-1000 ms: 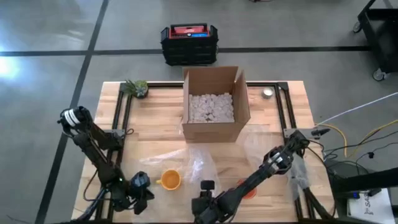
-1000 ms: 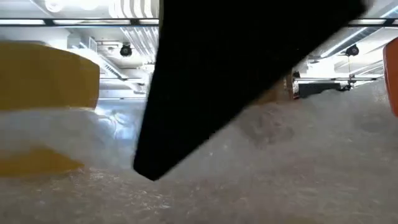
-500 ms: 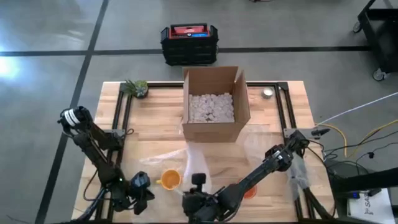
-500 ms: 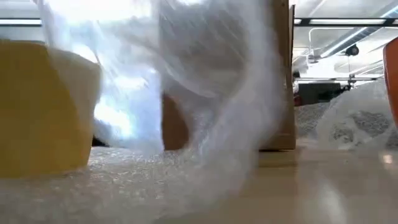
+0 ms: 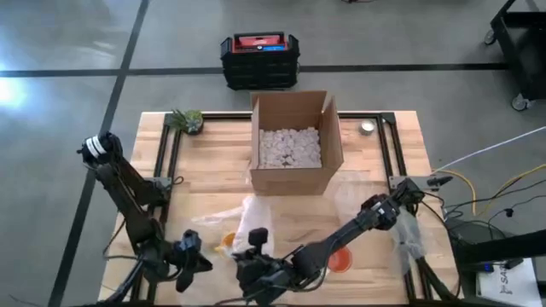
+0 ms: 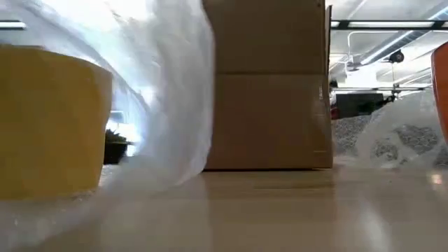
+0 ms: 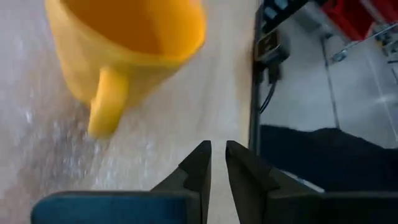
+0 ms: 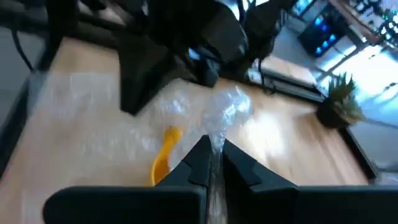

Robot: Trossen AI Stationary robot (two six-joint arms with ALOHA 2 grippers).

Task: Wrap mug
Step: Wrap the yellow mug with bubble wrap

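My right claw (image 8: 212,157) was clamped on the wrap (image 5: 252,219), draping it over the yellow mug (image 7: 124,46) at the tabletop's (image 5: 205,183) near edge, before the box (image 5: 294,141). My left claw (image 7: 217,163) waited just beside the mug, fingers nearly together, holding nothing.

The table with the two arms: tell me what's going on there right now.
The right gripper is shut on a sheet of bubble wrap and holds it lifted over the yellow mug, which stands on the wrap near the table's front edge. In the high view the wrap covers most of the mug. The left gripper waits beside the mug, fingers nearly closed and holding nothing. A cardboard box of packing peanuts stands open behind them.
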